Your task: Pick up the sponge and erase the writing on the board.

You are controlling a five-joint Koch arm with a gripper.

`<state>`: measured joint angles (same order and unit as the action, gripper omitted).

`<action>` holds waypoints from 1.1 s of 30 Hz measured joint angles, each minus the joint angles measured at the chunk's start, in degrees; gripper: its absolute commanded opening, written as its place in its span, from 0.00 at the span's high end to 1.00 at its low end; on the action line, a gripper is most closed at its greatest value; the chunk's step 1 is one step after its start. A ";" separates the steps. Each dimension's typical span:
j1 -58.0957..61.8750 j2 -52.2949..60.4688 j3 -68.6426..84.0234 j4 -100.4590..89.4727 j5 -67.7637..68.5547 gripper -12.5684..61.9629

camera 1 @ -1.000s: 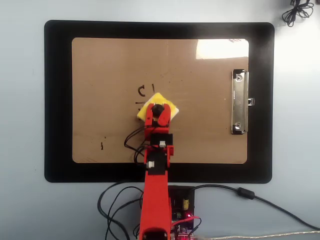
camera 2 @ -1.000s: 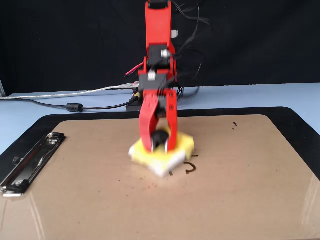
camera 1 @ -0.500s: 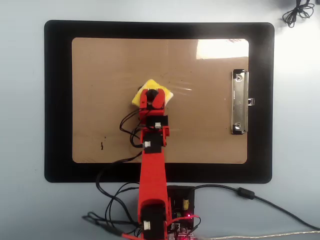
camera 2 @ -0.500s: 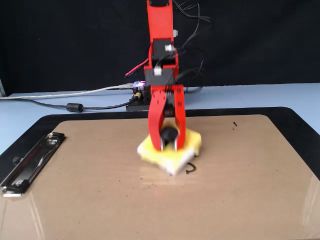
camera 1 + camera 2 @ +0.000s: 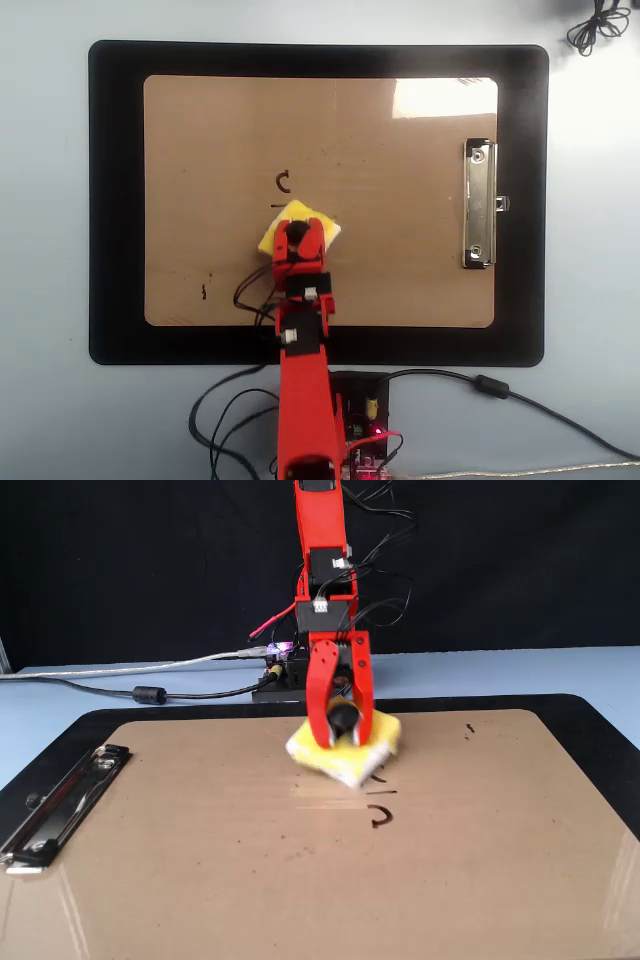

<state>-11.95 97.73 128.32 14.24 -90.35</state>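
The yellow sponge (image 5: pixel 303 213) (image 5: pixel 384 738) lies tilted on the brown board (image 5: pixel 400 260) (image 5: pixel 200 870), near its middle. My red gripper (image 5: pixel 298 236) (image 5: pixel 343 726) reaches down onto it, jaws shut on the black knob (image 5: pixel 344 718) at its centre. Of the writing, only a dark curved mark (image 5: pixel 284 181) (image 5: pixel 380 817) and a short stroke (image 5: pixel 378 778) show, just beyond the sponge. The rest of the grid is not visible, and the sponge covers part of that spot.
The board lies on a black mat (image 5: pixel 115 200) (image 5: pixel 605 730). Its silver clip (image 5: pixel 479 205) (image 5: pixel 60 805) is at the right in the overhead view. A stray speck (image 5: pixel 204 292) marks the board. The arm's base electronics (image 5: pixel 362 420) and cables (image 5: pixel 590 30) lie off the mat.
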 measured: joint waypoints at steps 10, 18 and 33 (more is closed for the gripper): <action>-3.52 -13.54 -11.34 -3.60 -0.18 0.94; -10.72 14.77 13.71 0.18 -2.55 0.94; -0.09 -14.24 -13.89 -2.29 -2.99 0.94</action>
<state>-12.04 83.50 114.43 11.95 -93.34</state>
